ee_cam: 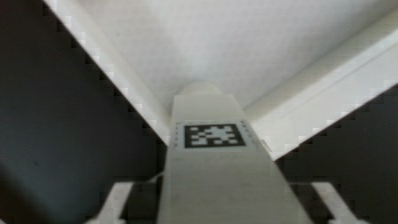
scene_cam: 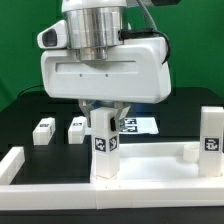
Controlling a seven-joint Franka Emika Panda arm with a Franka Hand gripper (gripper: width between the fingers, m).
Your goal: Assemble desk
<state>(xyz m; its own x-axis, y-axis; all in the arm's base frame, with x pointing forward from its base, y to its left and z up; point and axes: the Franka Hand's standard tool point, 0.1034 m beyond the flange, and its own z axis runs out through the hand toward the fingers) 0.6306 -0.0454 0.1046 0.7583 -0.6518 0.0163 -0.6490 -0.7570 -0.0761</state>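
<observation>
The desk's white rimmed tabletop panel (scene_cam: 150, 168) lies across the front of the table. One tagged leg block (scene_cam: 105, 145) stands upright on its corner, and a second leg (scene_cam: 210, 140) stands at the exterior view's right. My gripper (scene_cam: 105, 112) hangs straight over the first leg with a finger on each side of its top. In the wrist view the leg (ee_cam: 222, 150) runs up between my fingers (ee_cam: 121, 200), and the jaws are closed on it. The tabletop corner (ee_cam: 231, 50) lies beyond it.
Two loose leg blocks (scene_cam: 42, 130) (scene_cam: 77, 128) lie on the black table at the exterior view's left. The marker board (scene_cam: 138, 125) lies behind the gripper. A white border rail (scene_cam: 12, 165) sits at the front left.
</observation>
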